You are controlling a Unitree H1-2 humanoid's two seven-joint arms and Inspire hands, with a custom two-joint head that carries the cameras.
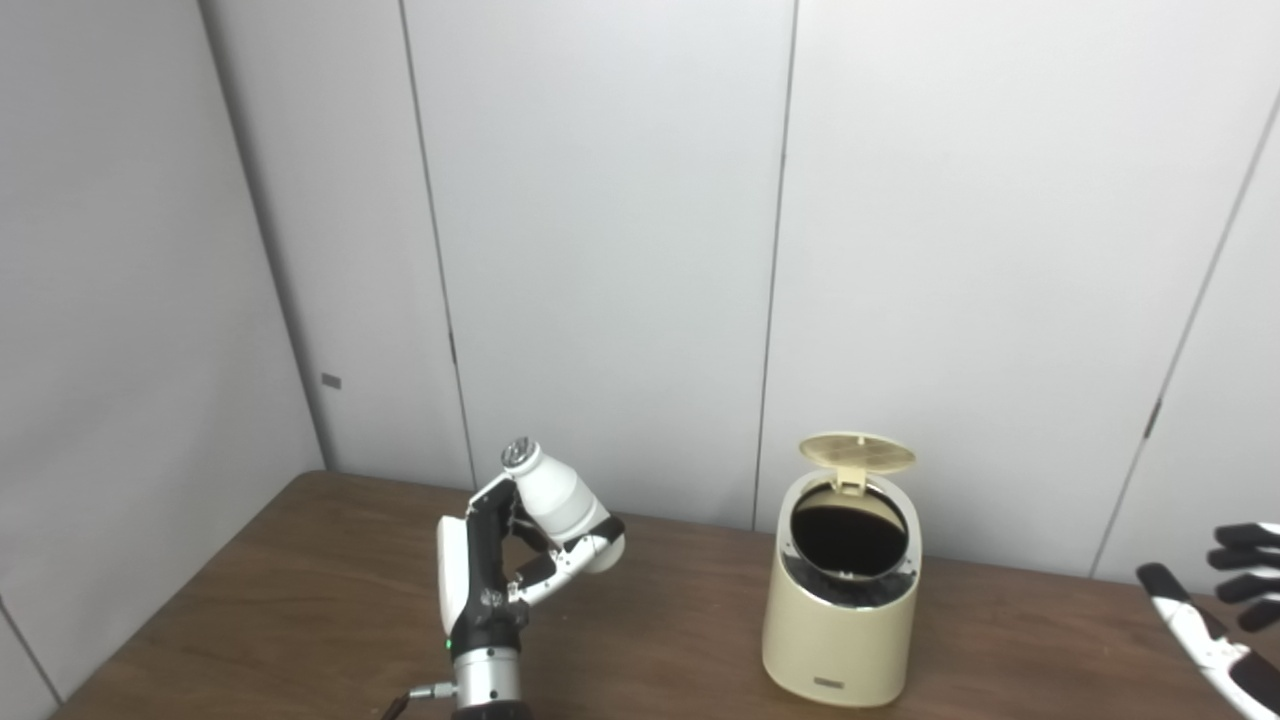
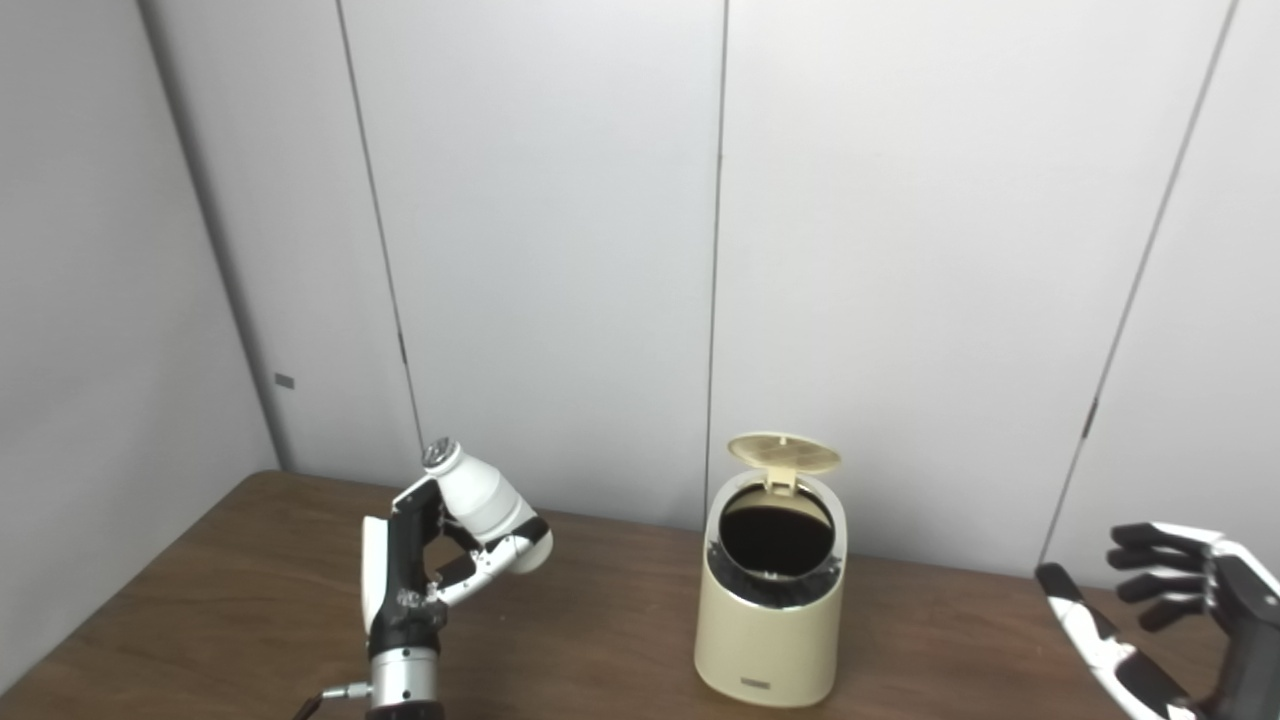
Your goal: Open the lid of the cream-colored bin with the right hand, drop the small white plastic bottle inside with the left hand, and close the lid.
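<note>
Cream-colored bin (image 1: pixel 840 610) upright on the brown counter (image 1: pixel 300 590), lid (image 1: pixel 857 452) flipped up, dark opening showing. Small white plastic bottle (image 1: pixel 555 497) tilted, clasped in the left hand (image 1: pixel 510 560) fingers (image 1: pixel 560 575), raised well left of the bin. Right hand (image 2: pixel 1170 610) near the right edge, fingers (image 2: pixel 1150 560) spread, holding nothing.

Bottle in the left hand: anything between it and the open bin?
Nothing. In the left eye view, only bare table separates the bottle, held by the left hand, from the bin.
</note>
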